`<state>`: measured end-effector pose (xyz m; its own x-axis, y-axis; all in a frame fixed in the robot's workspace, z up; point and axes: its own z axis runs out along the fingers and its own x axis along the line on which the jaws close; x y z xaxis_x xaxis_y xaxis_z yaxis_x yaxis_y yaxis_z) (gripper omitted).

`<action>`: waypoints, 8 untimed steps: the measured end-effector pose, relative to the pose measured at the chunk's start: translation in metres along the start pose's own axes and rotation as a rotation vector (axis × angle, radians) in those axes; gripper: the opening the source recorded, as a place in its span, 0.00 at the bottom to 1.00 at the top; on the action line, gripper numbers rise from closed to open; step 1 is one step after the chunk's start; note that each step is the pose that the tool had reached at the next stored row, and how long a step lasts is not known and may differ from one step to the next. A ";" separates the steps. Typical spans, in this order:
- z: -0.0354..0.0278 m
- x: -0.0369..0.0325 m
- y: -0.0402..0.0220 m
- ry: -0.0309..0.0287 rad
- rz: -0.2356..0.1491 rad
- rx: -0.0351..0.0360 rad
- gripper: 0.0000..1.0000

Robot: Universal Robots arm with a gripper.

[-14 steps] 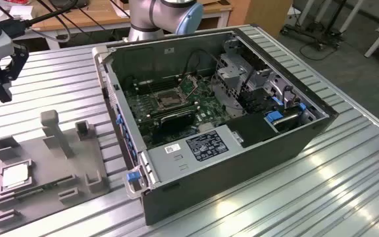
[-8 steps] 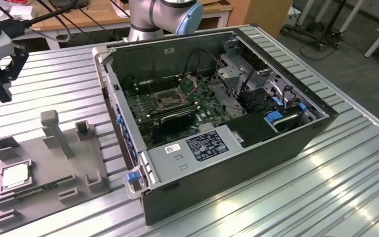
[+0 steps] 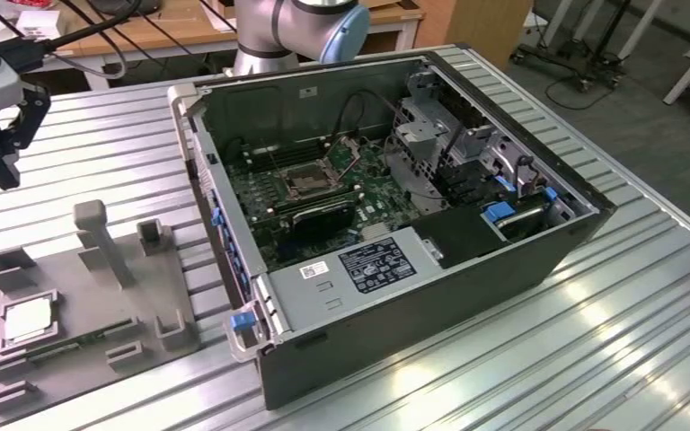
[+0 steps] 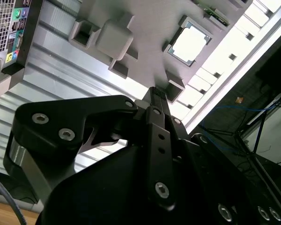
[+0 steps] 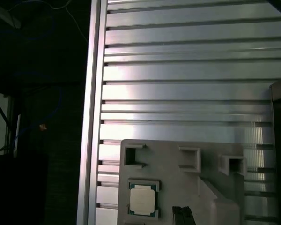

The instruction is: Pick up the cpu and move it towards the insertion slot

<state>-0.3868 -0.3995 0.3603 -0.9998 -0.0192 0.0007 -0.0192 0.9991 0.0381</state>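
Observation:
The cpu (image 3: pixel 28 320) is a pale silver square chip lying flat in a square recess of the grey plastic tray (image 3: pixel 93 310) at the exterior view's left. It also shows in both wrist views, as the cpu (image 4: pixel 189 41) and the cpu (image 5: pixel 143 199). My gripper (image 3: pixel 6 178) hangs well above the table, behind the tray's far end, shut with nothing in it. Its dark fingertips (image 5: pixel 183 216) sit close beside the chip in the first wrist view. The insertion slot (image 3: pixel 309 183), a silver-framed socket, lies on the green board inside the open computer case.
The open computer case (image 3: pixel 441 269) stands on the ribbed metal table (image 3: pixel 632 341), right of the tray in the exterior view. Upright grey posts (image 3: pixel 93 238) rise from the tray near the chip. The table's edge (image 5: pixel 91 117) drops off to a dark floor with cables.

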 end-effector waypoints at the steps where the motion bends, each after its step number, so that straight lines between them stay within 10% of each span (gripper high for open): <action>1: 0.0004 0.0009 -0.0001 -0.0001 0.000 0.0000 0.11; 8: 0.0047 0.0079 -0.0020 -0.0003 0.000 -0.0003 0.11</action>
<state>-0.3947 -0.4015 0.3555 -0.9998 -0.0192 0.0004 -0.0192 0.9991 0.0384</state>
